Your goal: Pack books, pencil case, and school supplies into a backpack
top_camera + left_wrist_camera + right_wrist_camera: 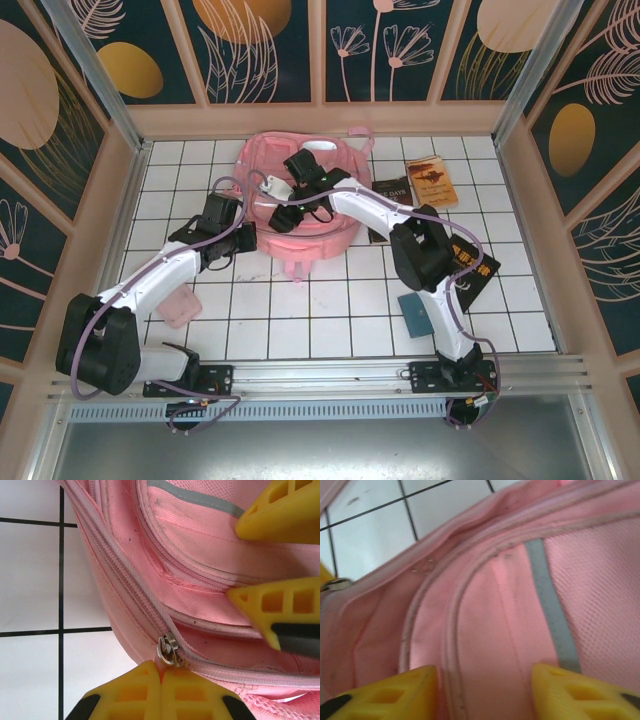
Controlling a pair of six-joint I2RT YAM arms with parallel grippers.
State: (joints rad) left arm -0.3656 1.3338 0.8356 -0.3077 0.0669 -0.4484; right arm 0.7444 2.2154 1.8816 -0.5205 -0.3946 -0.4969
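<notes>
The pink backpack (300,235) lies flat at the back middle of the tiled table. My left gripper (161,672) is shut on the pink pull tab under the metal zipper slider (169,651), at the bag's left edge (256,232). My right gripper (485,680) is open, its yellow fingers (272,602) spread over the front panel beside the grey stripe (550,605), touching fabric but holding nothing. The dark brown book (390,190) and orange-brown book (432,180) lie right of the bag. The black book (472,268) is partly under the right arm.
A teal flat item (415,312) lies near the right arm's base. A small pink item (180,308) rests beside the left arm. Patterned walls enclose the table on three sides. White tiles stretch between the backpack and the front rail.
</notes>
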